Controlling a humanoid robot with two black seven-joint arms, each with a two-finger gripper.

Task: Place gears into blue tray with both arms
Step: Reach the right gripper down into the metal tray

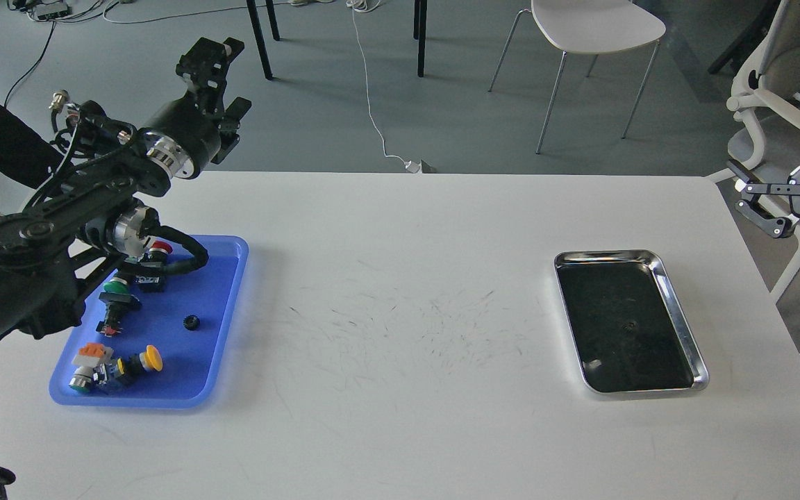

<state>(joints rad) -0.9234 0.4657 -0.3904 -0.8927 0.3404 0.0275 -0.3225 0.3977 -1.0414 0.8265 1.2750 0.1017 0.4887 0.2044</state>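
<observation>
One little black gear [192, 322] sits in the blue tray [223, 347] by the colored switches [117, 364], and the left gripper [223, 87] is up high, open and empty.

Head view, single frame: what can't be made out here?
- Blue tray: its far left corner is hidden behind the left arm.
- Red-capped switch and green-capped switch: partly covered by the arm's cable.
- Gear: too small to see its ridges.
- Steel tray: dark bottom; a tiny speck there cannot be identified.
- Right gripper: arm cut off by the right edge; finger gap unclear.
- Left gripper: raised, appears open and empty.
</observation>
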